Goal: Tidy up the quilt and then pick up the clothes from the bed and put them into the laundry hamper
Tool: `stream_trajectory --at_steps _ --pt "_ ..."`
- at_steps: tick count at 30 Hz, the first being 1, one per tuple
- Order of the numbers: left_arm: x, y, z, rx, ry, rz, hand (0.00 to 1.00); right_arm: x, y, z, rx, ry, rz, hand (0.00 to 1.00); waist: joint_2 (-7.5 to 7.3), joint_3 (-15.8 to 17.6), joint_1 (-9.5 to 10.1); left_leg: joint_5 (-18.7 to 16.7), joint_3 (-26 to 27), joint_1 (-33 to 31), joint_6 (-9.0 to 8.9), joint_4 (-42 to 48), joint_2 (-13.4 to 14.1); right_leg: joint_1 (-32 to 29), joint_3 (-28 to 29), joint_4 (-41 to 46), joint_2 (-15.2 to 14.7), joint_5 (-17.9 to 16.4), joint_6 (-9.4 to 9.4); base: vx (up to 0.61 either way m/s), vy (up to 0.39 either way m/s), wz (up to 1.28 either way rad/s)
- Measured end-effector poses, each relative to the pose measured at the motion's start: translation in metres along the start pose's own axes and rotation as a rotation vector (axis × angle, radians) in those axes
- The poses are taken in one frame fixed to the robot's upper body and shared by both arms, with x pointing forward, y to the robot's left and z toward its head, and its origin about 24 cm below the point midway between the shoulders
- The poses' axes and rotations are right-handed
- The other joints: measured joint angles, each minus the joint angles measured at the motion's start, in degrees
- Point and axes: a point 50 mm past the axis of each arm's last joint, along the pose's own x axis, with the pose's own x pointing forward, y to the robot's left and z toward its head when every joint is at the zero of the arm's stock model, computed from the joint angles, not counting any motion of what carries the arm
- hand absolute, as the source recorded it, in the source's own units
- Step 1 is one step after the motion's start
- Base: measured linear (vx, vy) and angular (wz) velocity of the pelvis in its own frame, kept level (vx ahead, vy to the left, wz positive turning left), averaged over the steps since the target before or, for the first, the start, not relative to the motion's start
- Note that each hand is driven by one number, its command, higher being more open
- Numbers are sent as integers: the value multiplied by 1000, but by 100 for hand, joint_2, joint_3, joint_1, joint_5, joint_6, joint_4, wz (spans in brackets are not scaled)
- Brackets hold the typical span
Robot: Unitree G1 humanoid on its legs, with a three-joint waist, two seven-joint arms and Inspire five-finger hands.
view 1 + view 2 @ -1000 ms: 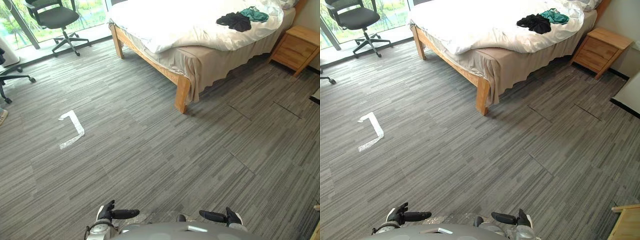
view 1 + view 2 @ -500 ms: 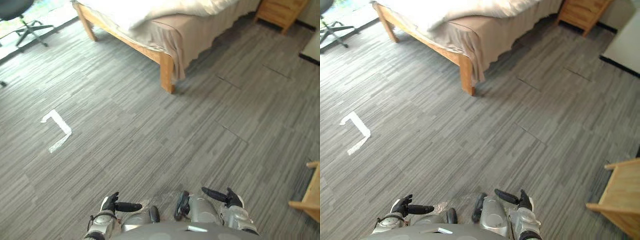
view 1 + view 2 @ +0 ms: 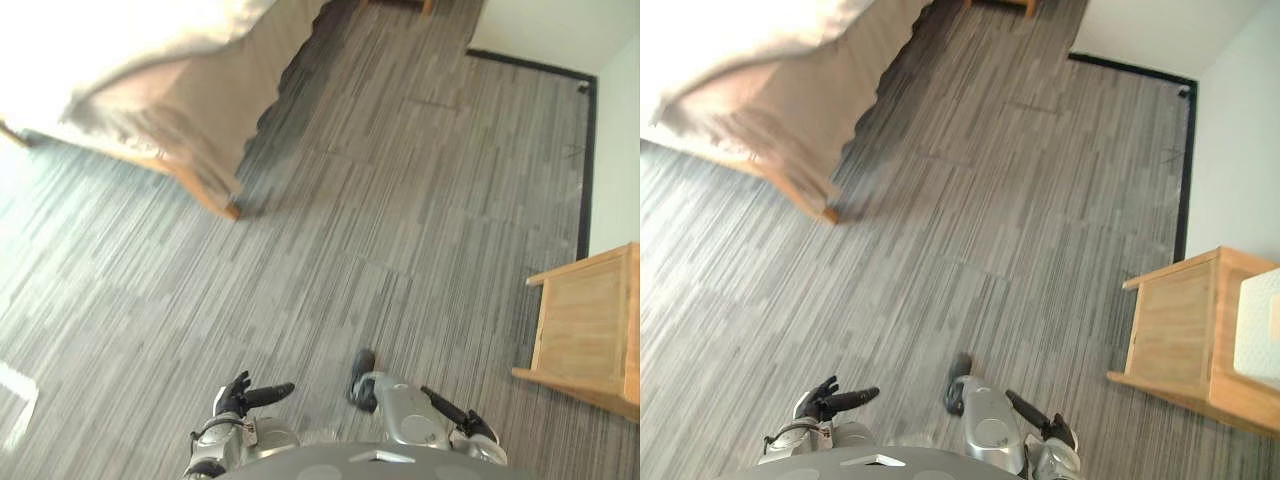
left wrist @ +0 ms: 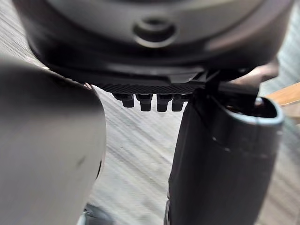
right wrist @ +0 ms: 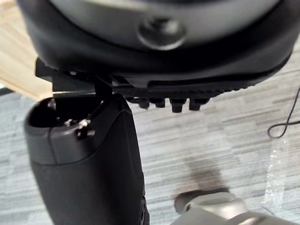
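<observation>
The bed's foot corner (image 3: pixel 170 120) fills the upper left, with the white quilt (image 3: pixel 90 35) hanging over a beige bed skirt and one wooden leg (image 3: pixel 222 203) on the floor. My left hand (image 3: pixel 242 397) hangs low at the bottom edge, open and holding nothing. My right hand (image 3: pixel 456 416) hangs low at the bottom right, likewise open with nothing in it. In the wrist views, the left hand (image 4: pixel 220 159) and the right hand (image 5: pixel 89 164) each hang above bare grey floor.
A light wooden cabinet (image 3: pixel 1185 325) stands at the right with a white object (image 3: pixel 1260 325) on top. A white wall with a dark baseboard (image 3: pixel 586 150) runs along the right. Grey striped floor lies between bed and cabinet. A white tape mark (image 3: pixel 14 386) sits at the far left.
The camera has swung to the right: the bed slid to the upper left, the clothes and most of the nightstand left the picture, and the wooden cabinet came further in. Both hands stay low.
</observation>
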Motion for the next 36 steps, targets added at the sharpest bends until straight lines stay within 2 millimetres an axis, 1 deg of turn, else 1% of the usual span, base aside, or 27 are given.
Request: stream_trajectory --at_steps 1,2,4,5,7,8,10,11,12,13,14,15,16,18,19,21,23,24,25,26,29,30,31,33,34,35,36 --pt "1 -4 7 -25 -37 -5 100 1 -2 3 -63 -10 1 100 -24 -10 137 -338 63 -476 -75 170 -212 295 70 -270 50 1 0 546 -241 -45" --pt "1 -5 11 -39 -51 -8 100 3 -1 7 -79 -4 -1 100 -79 16 307 -625 345 -788 14 1 -386 580 208 -436 61 -7 13 529 -209 -52" --pt "2 -2 13 -75 -54 2 100 4 8 15 -75 -21 20 100 -166 3 407 -762 727 -1074 230 -672 -570 992 298 -693 60 -72 113 390 -81 -36" --pt "2 1 13 -120 -49 14 100 4 17 21 -72 -47 42 100 -221 -36 414 -677 1062 -1313 450 -1757 -805 1395 292 -967 61 -189 181 457 -43 -7" --pt "2 1 12 -159 -47 14 100 3 22 26 -74 -69 55 100 -219 -38 463 -294 1365 -1461 672 -3062 -1088 1754 276 -1109 66 -334 306 534 27 0" --pt "2 1 12 -189 -45 16 100 3 23 27 -78 -74 59 100 -224 -47 566 18 1700 -1526 945 -3875 -1259 1981 279 -1155 80 -530 397 619 106 -2" --pt "1 5 9 -205 -37 28 100 2 27 20 -76 -55 66 100 -247 -214 712 226 2195 -1704 1352 -4194 -1362 2324 246 -1138 158 -879 600 600 123 10" --pt "1 13 8 -235 -32 49 100 -1 32 6 -78 -13 79 100 -483 -357 771 839 1991 -1673 2013 -4121 -1623 2582 189 -1088 27 -1061 807 757 113 62" --pt "1 21 10 -220 -34 64 100 -4 36 -8 -81 29 92 100 -822 -527 756 960 1826 -1654 2178 -4032 -1883 2631 54 -807 -185 -1100 875 791 99 78" --pt "1 22 11 -210 -38 60 100 -4 38 -11 -84 41 94 100 -902 -552 763 775 1757 -1652 2126 -3899 -1929 2543 50 -447 -270 -1064 938 650 81 80" --pt "1 23 11 -212 -37 64 100 -4 39 -13 -108 55 98 100 -910 -554 783 501 1603 -1617 2081 -3694 -1905 2302 101 411 -380 -934 1151 739 170 79" --pt "1 25 7 -211 -12 75 100 -6 41 -17 -107 67 104 100 -894 -562 770 139 1271 -1343 1918 -3530 -1935 1743 422 2195 -622 -497 1366 706 186 81" --pt "1 27 6 -204 -1 82 100 -6 41 -18 -99 70 104 100 -901 -561 754 16 1150 -1153 1879 -3529 -1996 1546 568 2872 -731 -475 1399 821 212 104" --pt "-1 29 -6 -169 58 86 100 -5 39 -15 -94 60 112 100 -829 -535 644 -214 669 -233 1734 -3803 -2227 1056 696 4422 -1107 -573 1274 730 119 116" --pt "-2 28 -10 -114 76 73 100 -5 35 -14 -95 46 105 100 -701 -514 527 -251 270 227 1687 -4075 -2327 773 561 4723 -1235 -711 1042 634 50 134" --pt "1 20 -4 -43 66 34 100 -4 33 -2 -90 -11 102 100 -630 -510 360 -209 -440 753 1615 -4421 -2359 158 469 4545 -1254 -945 703 569 -60 202" --pt "5 8 6 3 47 -9 100 -3 29 1 -91 -25 90 100 -566 -497 274 -208 -1146 1004 1476 -4595 -2316 -286 449 3421 -1269 -1021 713 529 -162 208" --pt "6 2 9 16 36 -27 100 -2 28 3 -91 -32 88 100 -558 -492 257 -256 -1456 1086 1344 -4647 -2294 -465 515 2661 -1307 -950 811 418 -198 170" --pt "7 -4 13 22 23 -45 100 -2 29 6 -88 -39 92 100 -552 -490 256 -327 -1793 1179 1212 -4720 -2244 -629 629 1552 -1361 -749 1041 615 -391 176" --pt "6 -4 11 21 26 -44 100 -2 33 7 -85 -41 102 100 -553 -489 257 -425 -2075 1268 1048 -4761 -2185 -733 773 523 -1425 -419 1136 512 -389 137" --pt "4 3 4 2 45 -15 100 -2 39 11 -72 -49 127 100 -609 -433 253 -801 -2502 1512 728 -4744 -1995 -898 1180 -346 -1532 5 1298 590 -560 104" --pt "2 8 -2 -21 62 4 100 -1 38 13 -56 -52 135 100 -528 -397 252 -1057 -2626 1696 599 -4706 -1799 -809 1267 -125 -1421 540 1415 482 -519 74" --pt "1 7 -8 -36 78 3 100 -1 36 16 -56 -57 133 100 -395 -388 236 -1123 -2579 1740 519 -4626 -1633 -789 1236 65 -1311 578 1440 371 -385 78" --pt "-5 7 -26 -101 129 13 100 1 29 19 -52 -64 119 100 -162 -393 169 -1164 -2230 1601 446 -3897 -1285 -525 1131 395 -1029 690 1202 424 -398 93" --pt "-6 5 -28 -157 133 19 100 2 23 19 -74 -57 109 100 -84 -381 178 -1066 -2048 1279 281 -3119 -1114 -280 901 365 -911 555 931 523 -474 89" --pt "-5 4 -26 -206 119 30 100 3 20 18 -106 -46 105 100 -84 -336 274 -872 -1859 836 -4 -2175 -988 -44 764 274 -852 488 809 398 -355 63" --pt "-5 4 -25 -226 112 36 100 3 19 17 -118 -40 103 100 -70 -324 314 -857 -1699 658 -83 -1813 -901 95 698 195 -834 451 750 372 -326 37"
